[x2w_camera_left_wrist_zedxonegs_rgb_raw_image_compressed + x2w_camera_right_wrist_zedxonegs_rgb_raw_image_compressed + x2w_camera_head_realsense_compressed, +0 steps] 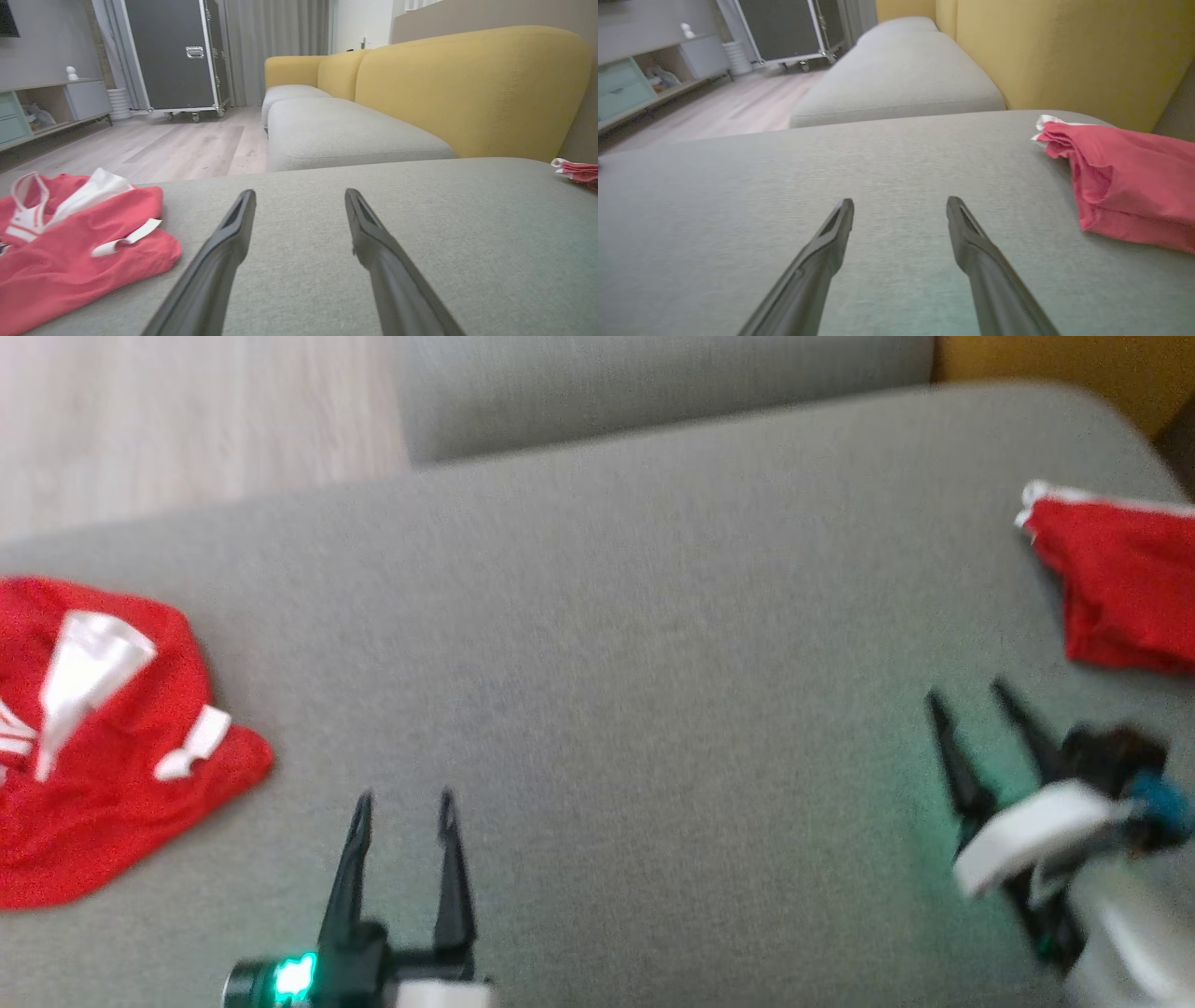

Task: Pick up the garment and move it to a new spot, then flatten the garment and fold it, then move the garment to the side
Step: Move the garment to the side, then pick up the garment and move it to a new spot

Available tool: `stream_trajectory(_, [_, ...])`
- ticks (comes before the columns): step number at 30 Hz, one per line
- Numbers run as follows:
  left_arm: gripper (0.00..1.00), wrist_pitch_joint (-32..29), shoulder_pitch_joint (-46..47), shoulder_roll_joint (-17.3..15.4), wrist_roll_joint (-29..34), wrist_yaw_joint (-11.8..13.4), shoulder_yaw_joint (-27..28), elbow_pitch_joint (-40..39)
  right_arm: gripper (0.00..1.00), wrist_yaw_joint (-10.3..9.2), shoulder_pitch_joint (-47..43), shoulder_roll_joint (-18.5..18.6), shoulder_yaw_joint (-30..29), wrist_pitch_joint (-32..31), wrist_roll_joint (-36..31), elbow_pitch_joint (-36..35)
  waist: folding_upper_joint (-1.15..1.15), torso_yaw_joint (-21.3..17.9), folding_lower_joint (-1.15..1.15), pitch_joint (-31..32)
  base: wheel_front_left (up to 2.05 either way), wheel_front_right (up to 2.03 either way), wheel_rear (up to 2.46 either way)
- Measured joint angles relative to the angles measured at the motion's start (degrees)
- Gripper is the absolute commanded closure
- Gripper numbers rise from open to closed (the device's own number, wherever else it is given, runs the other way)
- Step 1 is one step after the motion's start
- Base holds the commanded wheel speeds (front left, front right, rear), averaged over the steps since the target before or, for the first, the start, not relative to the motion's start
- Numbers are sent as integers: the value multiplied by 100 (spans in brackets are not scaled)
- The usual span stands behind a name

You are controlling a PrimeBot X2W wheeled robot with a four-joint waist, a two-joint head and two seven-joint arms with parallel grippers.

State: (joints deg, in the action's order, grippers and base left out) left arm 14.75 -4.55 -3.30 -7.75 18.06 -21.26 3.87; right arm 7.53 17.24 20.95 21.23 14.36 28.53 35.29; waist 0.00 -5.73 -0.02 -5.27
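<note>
My left gripper and right gripper gape wide, empty. The crumpled red jersey lies left of my left jaws, a folded red garment beyond my right. Pinching only the jersey's white trim could bunch it.

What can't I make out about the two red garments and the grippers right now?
- Left red garment: cut off by the left edge in head and left wrist views; full shape unknown.
- Right red garment: cut off by the right edge in head and right wrist views; fold unclear.
- Right gripper: blurred in head view; wrist parts unreadable.
</note>
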Motion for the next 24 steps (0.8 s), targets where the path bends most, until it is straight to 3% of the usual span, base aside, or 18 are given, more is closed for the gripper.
stream_trajectory(11, [0, -3, -733, -40, 190, -252, 525, -316, 0, 0, -2183, -1165, -1709, 0, -1610, -2310, 0, 300, 2, 942, 0, 0, 0])
stream_trajectory(17, [0, -3, -1147, -37, 269, -363, 683, -426, 0, 0, -2945, -1354, -1971, 0, -1922, -2606, 0, 427, 1, 1172, 0, 0, 0])
stream_trajectory(24, [0, -3, -1198, -32, 278, -447, 834, -410, 0, 0, -2965, -1365, -1889, 0, -2014, -2620, 0, 453, 2, 1183, 0, 0, 0])
